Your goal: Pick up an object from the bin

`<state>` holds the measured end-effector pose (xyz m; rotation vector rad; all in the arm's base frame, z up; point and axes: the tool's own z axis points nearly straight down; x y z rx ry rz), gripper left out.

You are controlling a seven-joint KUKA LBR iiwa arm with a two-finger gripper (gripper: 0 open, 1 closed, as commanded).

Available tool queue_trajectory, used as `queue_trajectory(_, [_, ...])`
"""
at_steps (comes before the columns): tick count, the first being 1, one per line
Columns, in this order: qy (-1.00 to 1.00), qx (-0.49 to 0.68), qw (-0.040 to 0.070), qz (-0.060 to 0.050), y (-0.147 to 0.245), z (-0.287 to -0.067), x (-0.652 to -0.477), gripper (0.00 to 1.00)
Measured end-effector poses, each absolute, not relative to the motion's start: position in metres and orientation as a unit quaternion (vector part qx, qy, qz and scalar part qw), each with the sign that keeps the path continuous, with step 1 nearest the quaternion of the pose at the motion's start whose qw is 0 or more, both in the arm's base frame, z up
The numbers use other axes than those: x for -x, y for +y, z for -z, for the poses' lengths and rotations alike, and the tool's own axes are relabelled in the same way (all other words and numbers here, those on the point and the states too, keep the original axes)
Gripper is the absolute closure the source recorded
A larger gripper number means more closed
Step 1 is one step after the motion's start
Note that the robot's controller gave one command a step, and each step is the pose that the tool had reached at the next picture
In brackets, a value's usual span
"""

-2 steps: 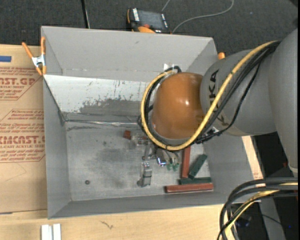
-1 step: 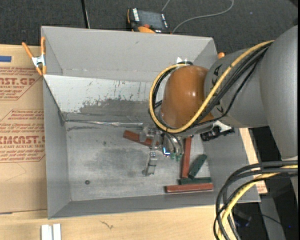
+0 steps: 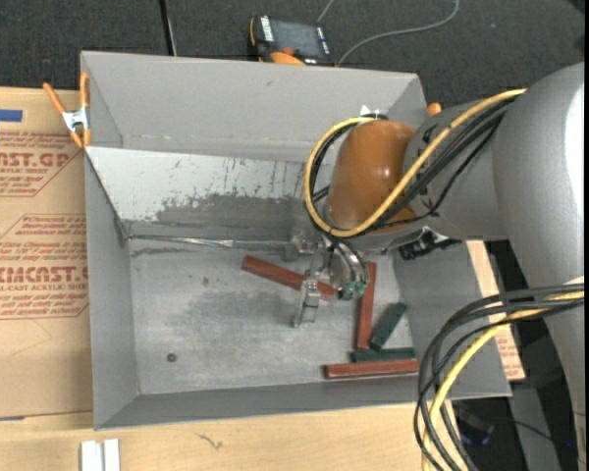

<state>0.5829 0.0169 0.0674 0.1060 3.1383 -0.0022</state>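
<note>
In the camera view my gripper (image 3: 307, 300) was low inside the bin (image 3: 167, 381), a little right of the middle of the frame. It was just at the right end of a red-brown flat stick (image 3: 265, 267) that lay slanted on the floor, and I could not tell whether it was clenched or released. Nothing looked lifted, so I judged the pick as not yet done, with the grasp and the raise left to do. Toward the lower right lay another red stick (image 3: 365, 307), a dark green piece (image 3: 388, 324) and a long red-brown bar (image 3: 373, 368).
</note>
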Motion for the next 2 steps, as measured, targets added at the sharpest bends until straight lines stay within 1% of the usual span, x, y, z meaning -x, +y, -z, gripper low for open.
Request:
queue_trajectory(1, [0.999, -0.033, 0.001, -0.001, 0.020, -0.071, -0.583, 1.00])
queue_trajectory(2, [0.999, -0.043, 0.006, -0.001, 0.019, -0.249, -0.588, 1.00])
